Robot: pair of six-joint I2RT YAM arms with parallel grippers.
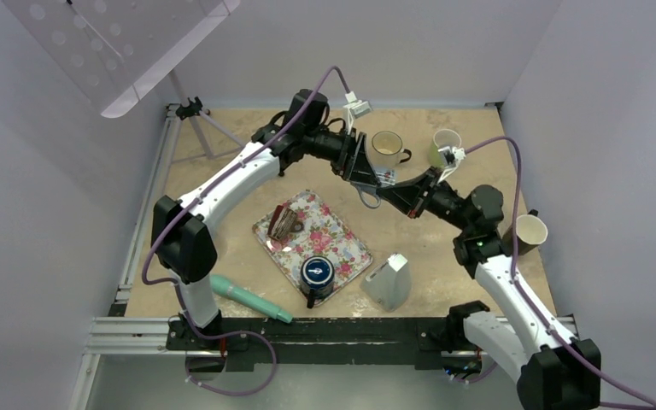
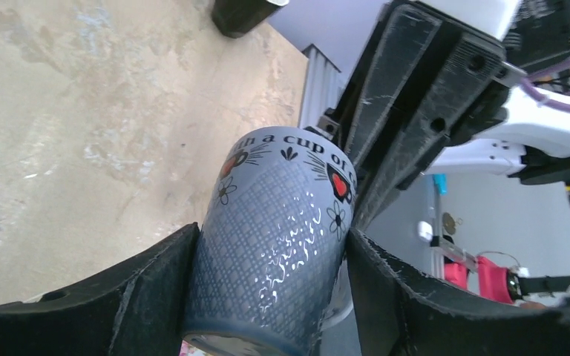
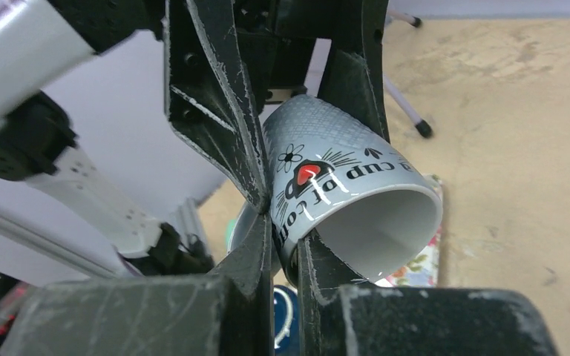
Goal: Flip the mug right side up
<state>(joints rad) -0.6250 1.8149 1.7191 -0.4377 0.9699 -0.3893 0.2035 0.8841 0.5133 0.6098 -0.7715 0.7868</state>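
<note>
Lying closest to the arm bases are a teal tube and a silver wedge-shaped pouch, both well apart from the work. Just beyond them, a floral tray is carrying an upside-down dark blue mug and a small brown item too blurred to name.

Past the tray, the two arms are meeting in the air, and the grey mug is hanging between them, off the table and tipped roughly onto its side. The left gripper is opening around the mug's body, letting it go. The right gripper is pinching the rim wall, apparently with one finger inside the mouth and one outside. Passing the hold this way looks like a handover, letting one arm regrip so the mouth can end facing up; I judge the turn about half done.

From above, the mug is showing only as a sliver between the fingers. The left wrist view is showing its patterned wall and base end, while the right wrist view alone is showing the open mouth and the rim pinch.

Farthest back, a cream cup with a handle and a pale green cup are standing upright.
</note>
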